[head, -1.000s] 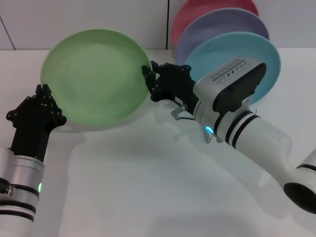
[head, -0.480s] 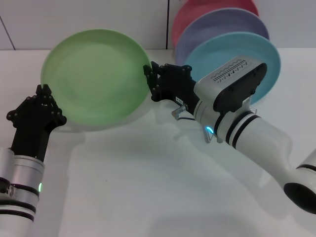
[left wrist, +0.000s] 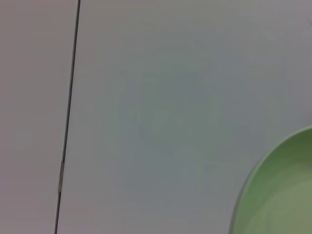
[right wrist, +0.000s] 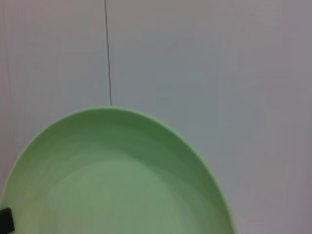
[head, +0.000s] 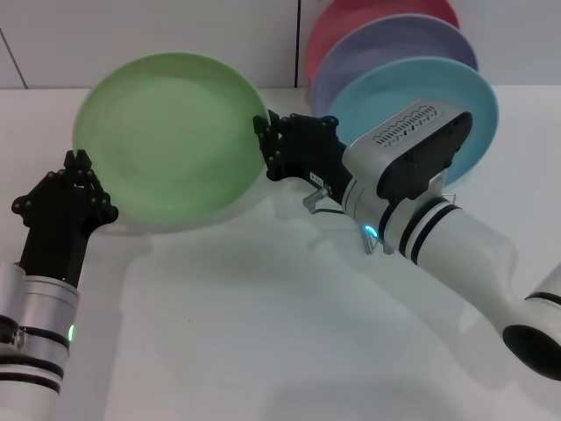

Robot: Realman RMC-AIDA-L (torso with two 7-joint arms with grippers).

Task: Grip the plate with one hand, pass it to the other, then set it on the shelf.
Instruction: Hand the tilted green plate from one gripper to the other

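Item 1, green plate [head: 166,136]: tilted up off the white counter [head: 263,333], its face turned toward my head camera. All places below are given from this plate.

Item 2, my right fingers [head: 267,145]: black, clenched on the plate's right rim. The bulky white arm with the grey vented box [head: 416,153] runs away from the plate to the right.

Item 3, my left fingers [head: 74,171]: black, on the slim banded forearm, just beside the plate's lower left edge. I cannot tell whether they touch it, but they are closed.

Item 4, turquoise-blue plate [head: 469,96]: upright, well to the right of the green plate, partly behind my right arm. A lavender plate [head: 386,39] stands behind it, and a pink plate [head: 351,17] behind that.

Item 5, wire rack [head: 316,200]: only a few silver bits show under my right wrist, right of the green plate.

View notes: the head view alone shows both arms, the stacked plates and the rack. The right wrist view shows the green plate [right wrist: 112,180] filling its lower part against a pale wall [right wrist: 204,63]. The left wrist view catches just a sliver of the plate's rim [left wrist: 280,195] in one corner.
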